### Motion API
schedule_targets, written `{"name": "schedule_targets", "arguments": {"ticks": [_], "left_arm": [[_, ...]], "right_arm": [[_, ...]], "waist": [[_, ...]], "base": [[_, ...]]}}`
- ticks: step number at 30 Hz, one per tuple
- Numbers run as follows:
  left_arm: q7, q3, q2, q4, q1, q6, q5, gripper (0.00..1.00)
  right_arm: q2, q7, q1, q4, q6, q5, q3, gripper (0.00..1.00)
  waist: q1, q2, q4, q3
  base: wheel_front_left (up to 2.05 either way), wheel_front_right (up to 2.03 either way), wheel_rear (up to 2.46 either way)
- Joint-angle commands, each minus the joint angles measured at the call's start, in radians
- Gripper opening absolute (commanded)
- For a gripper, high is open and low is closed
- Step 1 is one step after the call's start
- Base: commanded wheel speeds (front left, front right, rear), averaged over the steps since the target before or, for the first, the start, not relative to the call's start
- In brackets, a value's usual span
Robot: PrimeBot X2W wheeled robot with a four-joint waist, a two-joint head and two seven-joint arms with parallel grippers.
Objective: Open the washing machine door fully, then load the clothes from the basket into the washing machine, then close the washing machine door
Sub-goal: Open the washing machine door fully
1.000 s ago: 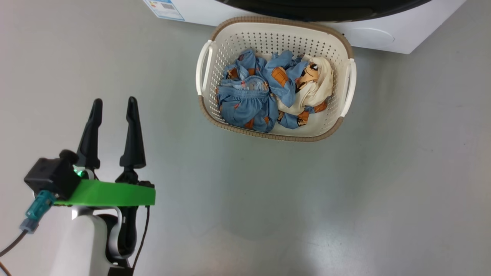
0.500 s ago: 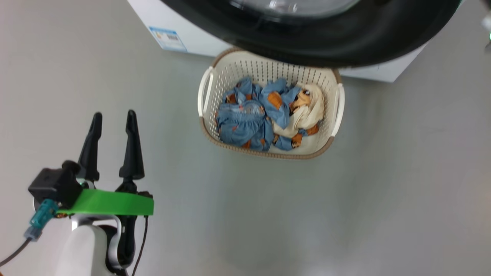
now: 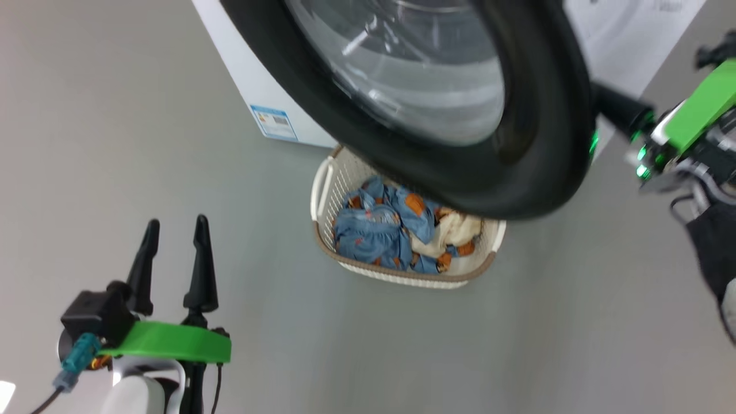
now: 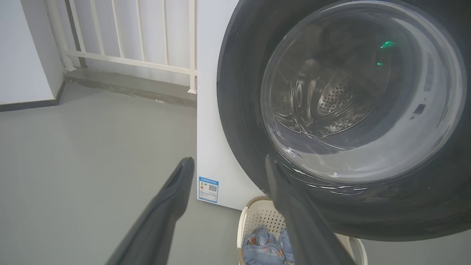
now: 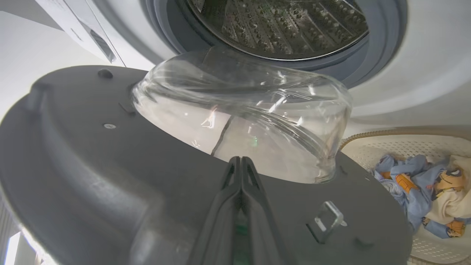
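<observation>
The washing machine door (image 3: 546, 144) stands part open, its black ring and glass window hanging over the far side of the basket (image 3: 402, 279). The clothes (image 3: 374, 236), blue with orange print plus a cream piece, lie inside the basket. My left gripper (image 3: 176, 224) is open and empty, low at the left, well away from the basket. My right gripper (image 5: 241, 160) is shut, its tips against the door's dark grey inner face (image 5: 92, 165), just below the glass bowl (image 5: 250, 117). Beyond it the steel drum (image 5: 276, 25) of the washing machine (image 3: 247, 75) is exposed.
Grey floor (image 3: 517, 345) surrounds the basket. A white railing (image 4: 128, 36) and a wall stand left of the machine. A blue label (image 4: 208, 189) marks the machine's lower front. A metal latch hook (image 5: 325, 221) sticks out of the door's inner face.
The head camera has tilted up, so the basket sits lower and smaller while the door spreads across the top. My right arm has come into view at the right edge. The left gripper stays open.
</observation>
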Motion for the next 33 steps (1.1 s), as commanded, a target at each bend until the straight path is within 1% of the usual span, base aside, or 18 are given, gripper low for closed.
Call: {"name": "schedule_targets", "arguments": {"ticks": [1, 8, 19, 26, 33], "left_arm": [[-0.006, 0.035, 0.026, -0.014, 0.011, -0.004, 0.012, 1.00], [-0.006, 0.043, 0.026, 0.002, 0.043, -0.007, 0.027, 1.00], [-0.006, 0.049, 0.026, 0.021, 0.082, -0.011, 0.048, 1.00], [-0.006, 0.049, 0.026, 0.031, 0.091, -0.014, 0.056, 1.00], [-0.006, 0.051, 0.026, 0.033, 0.094, -0.016, 0.060, 1.00]], "right_arm": [[0.013, 0.011, 0.042, -0.039, 0.002, 0.016, 0.013, 0.00], [0.031, 0.039, 0.144, -0.087, 0.002, 0.036, 0.010, 0.00], [0.069, 0.077, 0.311, -0.204, 0.002, 0.060, 0.001, 0.00], [0.101, 0.101, 0.360, -0.243, 0.002, 0.053, 0.012, 0.00], [0.121, 0.111, 0.380, -0.246, 0.002, 0.040, 0.014, 0.00]], "waist": [[0.0000, 0.0000, 0.027, -0.046], [0.0000, 0.0000, 0.053, -0.098], [0.0000, 0.0000, 0.124, -0.172], [0.0000, 0.0000, 0.148, -0.191], [0.0000, 0.0000, 0.149, -0.197]], "base": [[0.00, 0.00, 0.00], [0.00, 0.00, 0.00], [0.00, 0.00, 0.00], [0.00, 0.00, 0.00], [0.00, 0.00, 0.00]]}}
